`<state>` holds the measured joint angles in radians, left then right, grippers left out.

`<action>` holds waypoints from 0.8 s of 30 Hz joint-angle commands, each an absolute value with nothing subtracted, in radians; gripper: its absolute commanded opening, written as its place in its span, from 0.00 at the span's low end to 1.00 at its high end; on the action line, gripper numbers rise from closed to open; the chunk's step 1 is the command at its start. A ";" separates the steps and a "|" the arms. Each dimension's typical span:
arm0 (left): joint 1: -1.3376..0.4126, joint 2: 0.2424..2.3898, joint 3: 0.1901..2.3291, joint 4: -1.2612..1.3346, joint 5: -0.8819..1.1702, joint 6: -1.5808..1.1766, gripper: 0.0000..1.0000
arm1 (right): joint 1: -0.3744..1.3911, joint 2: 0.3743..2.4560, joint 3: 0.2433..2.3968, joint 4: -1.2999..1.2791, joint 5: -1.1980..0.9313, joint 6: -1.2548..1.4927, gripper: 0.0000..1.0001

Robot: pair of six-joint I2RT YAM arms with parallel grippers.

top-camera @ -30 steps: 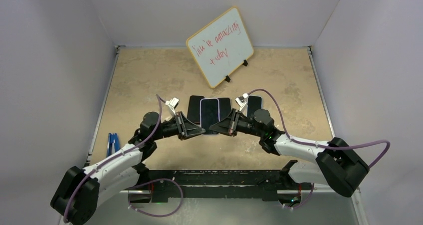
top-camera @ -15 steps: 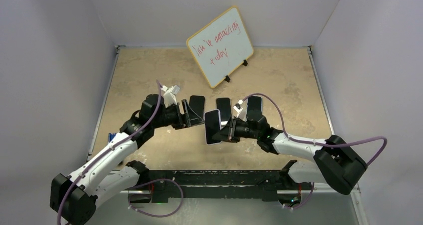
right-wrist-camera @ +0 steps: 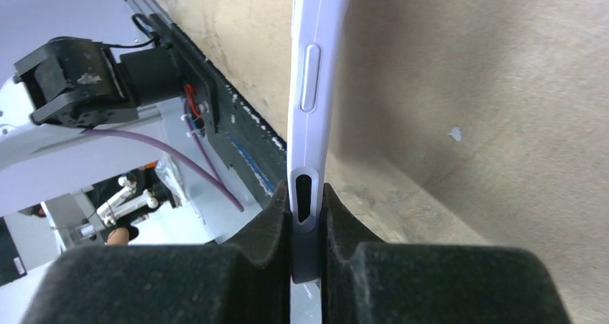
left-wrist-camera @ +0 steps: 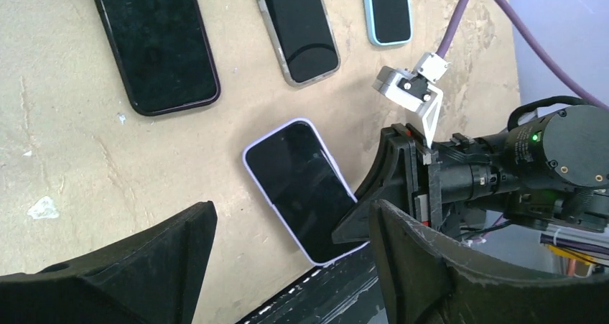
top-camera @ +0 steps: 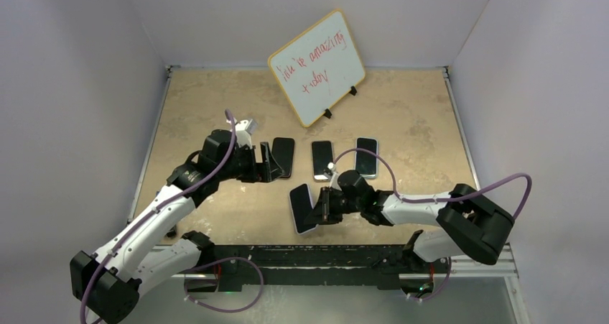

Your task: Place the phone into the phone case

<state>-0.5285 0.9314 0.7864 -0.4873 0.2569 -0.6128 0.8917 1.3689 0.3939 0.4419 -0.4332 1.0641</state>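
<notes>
Right gripper (top-camera: 324, 207): pressed together on the long side of the phone (top-camera: 302, 208), fingers (right-wrist-camera: 276, 227) pinching the edge on both sides of the side cutout. The phone's black screen is rimmed all round by the lavender case (right-wrist-camera: 310, 87). It is held near the front edge of the table (top-camera: 215, 101), screen up; I cannot tell whether it touches the surface.

Left gripper (top-camera: 268, 163): spread wide, nothing between the jaws, well apart from the phone, just beside a dark-cased phone (top-camera: 283, 156).

Further back, in the same row: a clear-cased phone (top-camera: 322, 159), then a light-blue-cased phone (top-camera: 366, 157). A whiteboard (top-camera: 316, 65) with red writing stands at the rear.
</notes>
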 commanded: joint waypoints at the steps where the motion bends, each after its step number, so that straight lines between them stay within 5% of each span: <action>1: -0.525 0.937 0.819 -0.505 0.221 -0.562 0.80 | 0.895 1.358 0.428 0.410 -0.384 1.031 0.14; 24: -0.526 0.899 0.909 -0.556 0.151 -0.533 0.80 | 0.894 1.116 0.643 -0.122 -0.077 0.870 0.95</action>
<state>-0.5285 0.9382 0.8310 -0.5503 0.1795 -0.5705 0.8917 1.1820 0.5591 -0.0120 -0.1864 0.9215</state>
